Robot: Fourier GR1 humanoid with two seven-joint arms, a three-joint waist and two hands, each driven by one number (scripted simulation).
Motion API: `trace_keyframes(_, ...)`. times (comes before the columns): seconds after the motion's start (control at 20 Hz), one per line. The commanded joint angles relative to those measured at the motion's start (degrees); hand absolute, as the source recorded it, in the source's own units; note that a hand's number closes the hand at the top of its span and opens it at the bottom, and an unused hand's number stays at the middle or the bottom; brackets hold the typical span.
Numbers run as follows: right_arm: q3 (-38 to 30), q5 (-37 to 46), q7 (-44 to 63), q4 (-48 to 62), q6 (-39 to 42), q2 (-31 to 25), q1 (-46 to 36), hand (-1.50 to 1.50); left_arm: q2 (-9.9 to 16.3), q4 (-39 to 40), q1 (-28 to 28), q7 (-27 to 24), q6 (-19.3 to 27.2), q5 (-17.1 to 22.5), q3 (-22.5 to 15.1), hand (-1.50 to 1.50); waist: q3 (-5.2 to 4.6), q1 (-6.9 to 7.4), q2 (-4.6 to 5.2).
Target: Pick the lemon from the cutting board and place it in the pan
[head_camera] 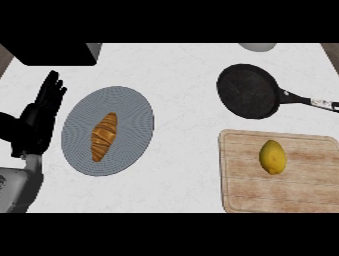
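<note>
One hand shows, the robot's black left hand point(33, 119) at the near left, fingers straight and spread upward, holding nothing and resting beside the round grey plate point(80, 155) that carries a golden-brown croissant point(104, 136). At the near right the oval yellow lemon point(272, 156) lies on the pale rectangular wooden cutting board point(305, 192), toward its far half. Farther off, just beyond the board, sits the round black frying pan point(248, 91), its handle pointing right, with a dark box point(54, 54) at the far left and a pale round object point(257, 46) cut off at the far edge.
</note>
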Motion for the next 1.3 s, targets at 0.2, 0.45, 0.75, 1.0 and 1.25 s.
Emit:
trace_keyframes(0.2,6.10,-3.82,8.91,-2.14,6.37,3.62,-9.38,-1.50,-3.71,-2.00,-0.76,2.47,3.01,-4.35,-1.05,0.00,0.04,0.42,0.00)
trace_keyframes(0.45,12.42,5.57,15.78,-4.85,5.32,9.62,-9.59,-1.50,-1.28,-2.69,0.98,2.61,-2.56,-3.13,2.07,0.00,0.03,0.30,-0.06)
trace_keyframes(0.75,13.04,12.02,16.27,-1.78,6.41,14.91,-8.30,-1.50,-3.52,-5.81,3.52,2.12,-2.80,-4.47,3.11,0.00,0.06,0.09,-0.07)
trace_keyframes(1.0,12.57,17.22,14.75,2.66,7.21,16.35,-8.13,-1.50,-6.07,-6.03,3.96,2.13,-1.54,-6.74,2.52,0.00,0.06,0.12,-0.06)
trace_keyframes(1.25,14.13,18.72,14.12,5.26,10.80,19.37,-9.70,-1.50,-6.69,0.96,-0.52,0.30,-3.75,-7.53,5.08,0.00,0.05,-0.13,-0.01)
